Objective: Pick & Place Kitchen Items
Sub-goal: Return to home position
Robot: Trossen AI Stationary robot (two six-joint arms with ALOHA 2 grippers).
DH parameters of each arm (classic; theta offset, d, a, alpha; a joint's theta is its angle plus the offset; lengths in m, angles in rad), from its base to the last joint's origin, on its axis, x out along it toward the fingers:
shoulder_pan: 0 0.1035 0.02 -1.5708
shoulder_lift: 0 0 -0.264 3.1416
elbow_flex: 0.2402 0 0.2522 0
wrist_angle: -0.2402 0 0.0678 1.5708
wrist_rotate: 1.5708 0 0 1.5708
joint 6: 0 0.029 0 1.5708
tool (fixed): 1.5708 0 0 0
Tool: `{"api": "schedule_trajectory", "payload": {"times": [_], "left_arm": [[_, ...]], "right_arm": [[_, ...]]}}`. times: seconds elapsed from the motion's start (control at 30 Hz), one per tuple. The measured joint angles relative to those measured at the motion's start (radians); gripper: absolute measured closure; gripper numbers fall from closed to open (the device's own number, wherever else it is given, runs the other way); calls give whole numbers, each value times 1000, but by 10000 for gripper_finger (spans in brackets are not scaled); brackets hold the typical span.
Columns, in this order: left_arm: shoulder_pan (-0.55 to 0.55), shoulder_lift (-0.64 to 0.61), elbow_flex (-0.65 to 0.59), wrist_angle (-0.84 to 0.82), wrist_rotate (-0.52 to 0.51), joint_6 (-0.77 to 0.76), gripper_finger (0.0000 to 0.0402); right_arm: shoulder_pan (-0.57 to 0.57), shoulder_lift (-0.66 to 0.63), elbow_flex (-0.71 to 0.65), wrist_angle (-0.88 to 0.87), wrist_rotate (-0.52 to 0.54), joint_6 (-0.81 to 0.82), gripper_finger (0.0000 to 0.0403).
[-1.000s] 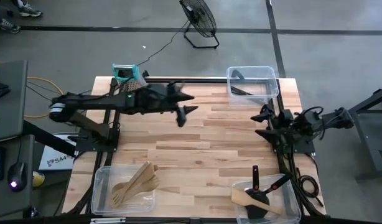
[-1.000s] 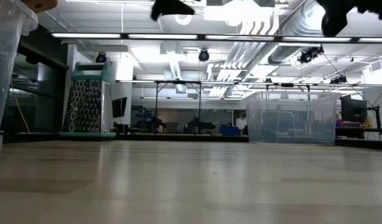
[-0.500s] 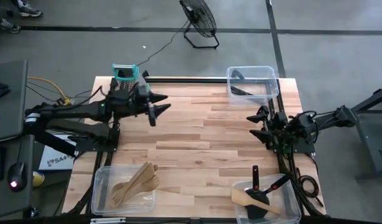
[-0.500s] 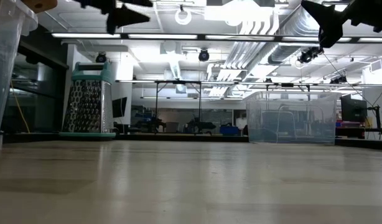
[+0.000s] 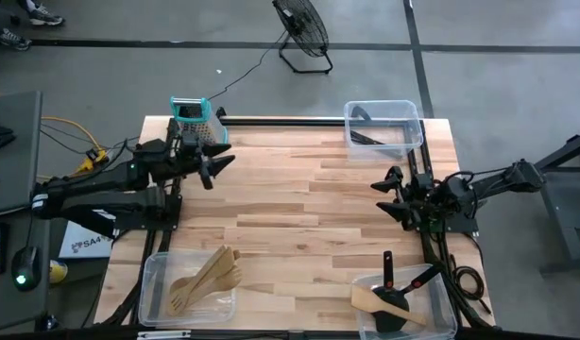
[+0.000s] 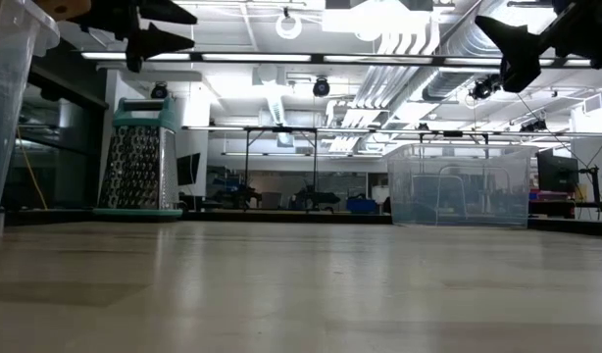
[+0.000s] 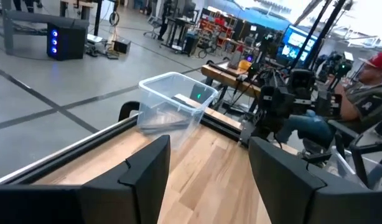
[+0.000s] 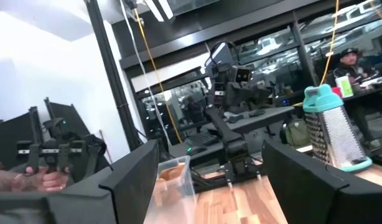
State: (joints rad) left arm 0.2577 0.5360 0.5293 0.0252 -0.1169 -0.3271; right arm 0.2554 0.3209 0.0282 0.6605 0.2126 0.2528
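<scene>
Pale wooden utensils lie in the clear bin at the near left. A wooden spatula and black turners lie in the clear bin at the near right. A thin black tool lies in the far right bin. My left gripper is open and empty, raised over the table's far left, next to the grater. My right gripper is open and empty, raised over the table's right side.
The metal box grater with a teal top stands at the far left corner, also in the low view. A floor fan stands beyond the table. A person sits beyond the right edge. Bare wood lies between the arms.
My left gripper has drawn back from the table's far middle toward the left edge, staying high and open. My right gripper has shifted slightly toward the table's left. Nothing on the table has moved.
</scene>
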Motion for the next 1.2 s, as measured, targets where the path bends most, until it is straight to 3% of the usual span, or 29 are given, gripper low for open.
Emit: {"api": "schedule_trajectory", "payload": {"times": [0.3,0.6,0.87,1.2], "left_arm": [[0,-72,-2,-119,-5,-9,188],[-2,-129,-2,-222,-48,-41,188],[-2,-130,-58,-128,-35,-56,188],[-3,-214,-211,-12,2,-149,188]], "right_arm": [[0,-14,-15,-39,17,-14,125],[-12,-169,-15,-210,24,-19,125],[-51,-286,-15,-344,13,16,125],[-55,-292,-15,-373,73,59,125]]}}
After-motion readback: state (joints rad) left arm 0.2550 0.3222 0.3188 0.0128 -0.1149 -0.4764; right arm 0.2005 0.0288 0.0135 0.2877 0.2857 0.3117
